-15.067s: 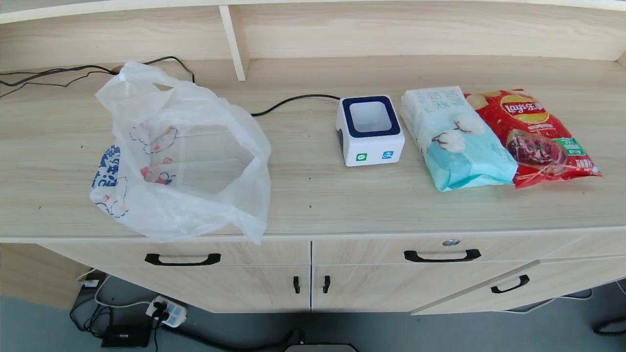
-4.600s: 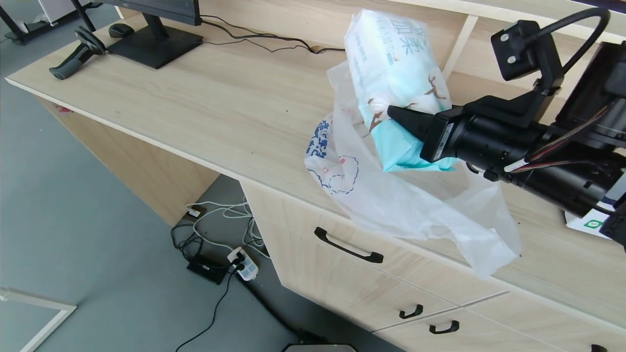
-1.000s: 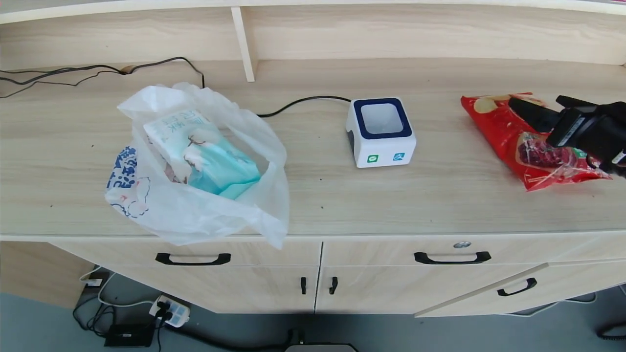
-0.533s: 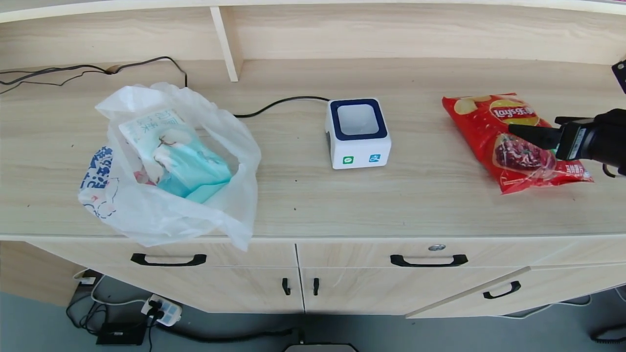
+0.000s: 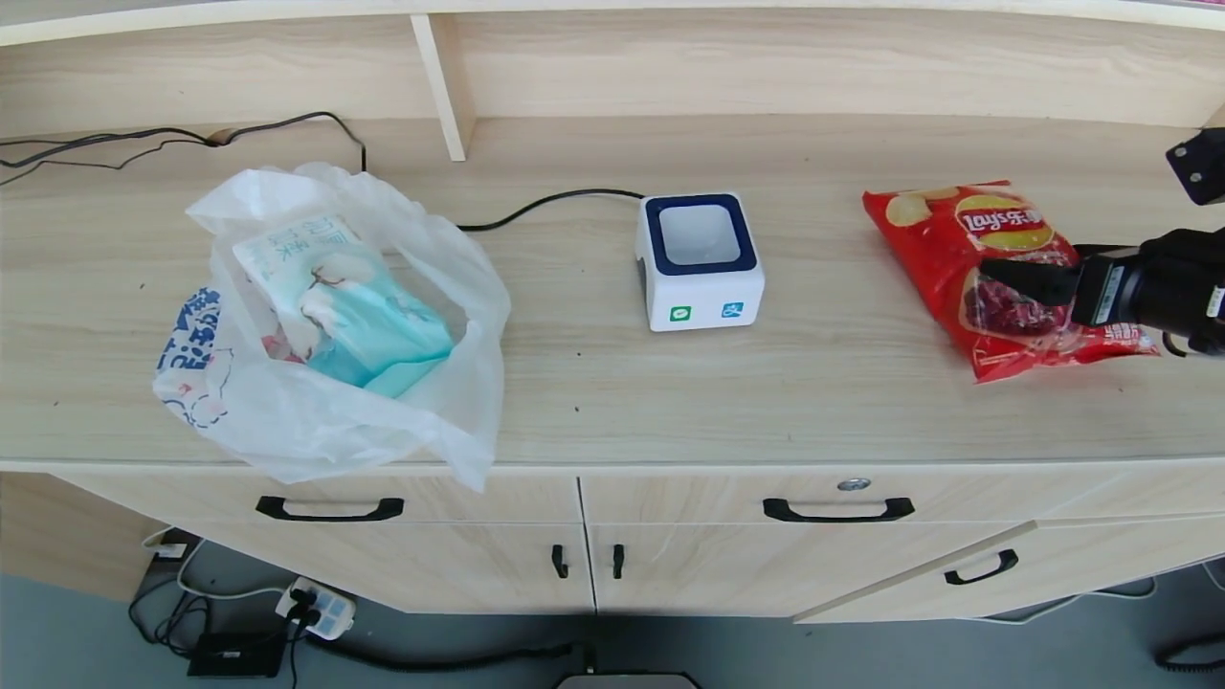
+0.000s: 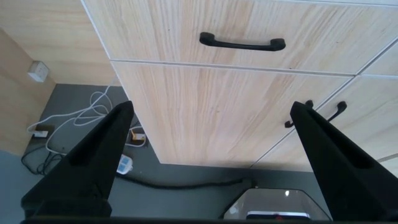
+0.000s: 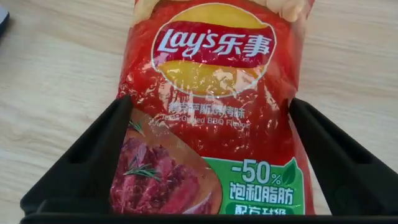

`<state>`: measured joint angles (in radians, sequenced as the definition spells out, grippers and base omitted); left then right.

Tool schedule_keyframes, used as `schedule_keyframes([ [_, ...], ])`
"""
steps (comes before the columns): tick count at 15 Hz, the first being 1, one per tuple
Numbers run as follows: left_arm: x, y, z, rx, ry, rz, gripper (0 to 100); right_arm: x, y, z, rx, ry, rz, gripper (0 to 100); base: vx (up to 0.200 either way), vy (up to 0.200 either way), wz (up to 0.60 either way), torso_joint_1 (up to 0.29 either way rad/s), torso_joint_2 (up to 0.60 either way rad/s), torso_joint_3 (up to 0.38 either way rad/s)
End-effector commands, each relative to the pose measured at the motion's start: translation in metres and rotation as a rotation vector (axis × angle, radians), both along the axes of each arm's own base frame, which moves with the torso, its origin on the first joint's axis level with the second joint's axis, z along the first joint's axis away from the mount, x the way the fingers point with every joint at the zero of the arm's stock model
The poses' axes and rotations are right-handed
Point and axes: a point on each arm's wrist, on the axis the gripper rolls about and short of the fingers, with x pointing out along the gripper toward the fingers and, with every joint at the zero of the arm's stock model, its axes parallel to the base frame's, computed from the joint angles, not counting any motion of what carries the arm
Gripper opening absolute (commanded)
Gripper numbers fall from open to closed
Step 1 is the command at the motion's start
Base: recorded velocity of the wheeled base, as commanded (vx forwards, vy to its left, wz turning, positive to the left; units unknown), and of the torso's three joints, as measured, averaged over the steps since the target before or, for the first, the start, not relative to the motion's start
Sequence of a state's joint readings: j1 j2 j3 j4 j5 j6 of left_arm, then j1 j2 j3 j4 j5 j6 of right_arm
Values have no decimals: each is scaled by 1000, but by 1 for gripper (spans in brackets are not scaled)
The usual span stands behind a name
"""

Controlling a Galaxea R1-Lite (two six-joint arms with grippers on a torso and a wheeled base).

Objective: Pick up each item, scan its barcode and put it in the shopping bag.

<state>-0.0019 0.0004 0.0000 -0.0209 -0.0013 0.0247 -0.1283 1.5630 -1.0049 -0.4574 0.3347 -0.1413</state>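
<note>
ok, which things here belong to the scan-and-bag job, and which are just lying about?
Job:
chip bag, flat on the counter
right gripper, open over the chip bag
scanner
shopping bag
tissue pack, already inside the shopping bag

Lying about:
black cables at the counter's back
power strip on the floor

Red chip bag [image 5: 924,244] flat, right of scanner [image 5: 701,292]; teal tissue pack [image 5: 354,316] inside translucent shopping bag [image 5: 316,431], left.

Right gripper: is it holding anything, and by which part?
Nothing. The right gripper is open, straddling the chip bag, which lies on the counter.
</note>
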Motion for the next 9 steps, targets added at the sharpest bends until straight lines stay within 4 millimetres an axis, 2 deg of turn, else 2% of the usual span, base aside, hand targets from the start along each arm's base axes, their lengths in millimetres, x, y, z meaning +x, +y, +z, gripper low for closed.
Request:
schedule_keyframes([
  [1,0,0,0,0,-1,0,100,9,0,-12,4,40,2,100,0,0,0,0,0,0],
  [4,0,0,0,-2,-1,0,100,20,1,-19,6,60,9,100,0,0,0,0,0,0],
  [5,0,0,0,-2,-1,0,100,22,7,-18,27,60,27,100,0,0,0,0,0,0],
  [9,0,0,0,-2,-1,0,100,28,11,-4,38,14,29,100,0,0,0,0,0,0],
])
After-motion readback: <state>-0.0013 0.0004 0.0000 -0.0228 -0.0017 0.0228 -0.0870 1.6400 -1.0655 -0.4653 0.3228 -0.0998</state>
